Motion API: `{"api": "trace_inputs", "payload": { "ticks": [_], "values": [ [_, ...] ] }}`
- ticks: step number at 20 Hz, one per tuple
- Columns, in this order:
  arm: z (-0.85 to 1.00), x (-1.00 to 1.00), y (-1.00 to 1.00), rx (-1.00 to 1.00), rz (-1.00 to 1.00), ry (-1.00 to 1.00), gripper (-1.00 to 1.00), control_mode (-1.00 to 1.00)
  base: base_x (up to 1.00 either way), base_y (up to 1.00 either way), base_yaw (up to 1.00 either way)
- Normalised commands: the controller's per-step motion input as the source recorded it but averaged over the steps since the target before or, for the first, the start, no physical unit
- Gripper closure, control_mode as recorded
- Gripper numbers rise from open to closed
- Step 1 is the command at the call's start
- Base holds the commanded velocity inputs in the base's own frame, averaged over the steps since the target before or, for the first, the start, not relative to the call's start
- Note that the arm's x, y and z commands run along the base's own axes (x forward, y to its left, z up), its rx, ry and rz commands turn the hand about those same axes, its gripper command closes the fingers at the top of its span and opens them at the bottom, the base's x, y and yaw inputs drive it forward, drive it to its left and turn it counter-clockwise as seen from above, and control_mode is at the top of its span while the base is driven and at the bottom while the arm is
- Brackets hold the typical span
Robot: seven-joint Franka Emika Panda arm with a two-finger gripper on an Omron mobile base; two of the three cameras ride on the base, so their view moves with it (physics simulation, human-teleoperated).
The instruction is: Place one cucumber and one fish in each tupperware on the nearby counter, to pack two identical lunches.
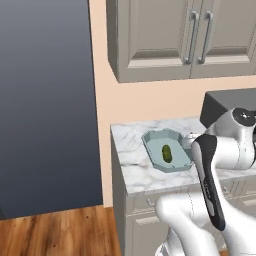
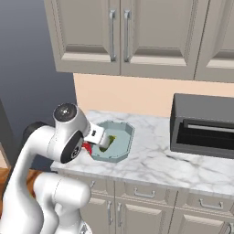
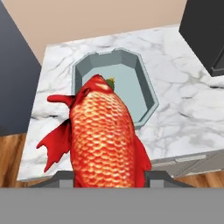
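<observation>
My gripper (image 3: pixel 111 176) is shut on the red-orange fish (image 3: pixel 103 131), which hangs head-first above the near rim of the pale blue-teal octagonal tupperware (image 3: pixel 148 89). A dark-green cucumber (image 1: pixel 166 152) lies inside that tupperware (image 1: pixel 150 146) on the marbled counter (image 1: pixel 131 162); in the hand view only the tip of the cucumber (image 3: pixel 109 80) peeks out past the fish's head. From the right base view the gripper (image 2: pixel 101 139) sits over the tupperware's (image 2: pixel 124 142) left edge, with a bit of the red fish (image 2: pixel 87 147) showing beneath the wrist.
A dark grey toaster oven (image 2: pixel 203 125) stands on the counter (image 2: pixel 160 161) to the right of the tupperware. Beige wall cabinets (image 2: pixel 114 36) hang above. The counter ends at its left edge beside a dark tall panel (image 1: pixel 47 100); wooden floor (image 1: pixel 60 232) lies below.
</observation>
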Motion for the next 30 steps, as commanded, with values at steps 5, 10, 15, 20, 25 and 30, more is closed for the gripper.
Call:
{"api": "trace_inputs", "payload": {
  "ticks": [5, 10, 15, 20, 25, 30],
  "values": [
    [-0.19, 0.54, 0.00, 0.00, -0.07, 0.00, 1.00, -1.00, 0.00, 0.00, 0.00],
    [-0.29, 0.41, -0.01, 0.00, -0.05, 0.00, 1.00, -1.00, 0.00, 0.00, 0.00],
    [-0.34, 0.35, -0.09, 0.00, -0.04, 0.00, 1.00, -1.00, 0.00, 0.00, 0.00],
    [-0.28, 0.43, -0.20, 0.00, -0.01, 0.00, 1.00, -1.00, 0.00, 0.00, 0.00],
    [-0.22, 0.42, -0.13, 0.00, -0.01, 0.00, 1.00, -1.00, 0.00, 0.00, 0.00],
    [-0.22, 0.40, -0.09, 0.00, -0.01, 0.00, 1.00, -1.00, 0.00, 0.00, 0.00]
  ]
}}
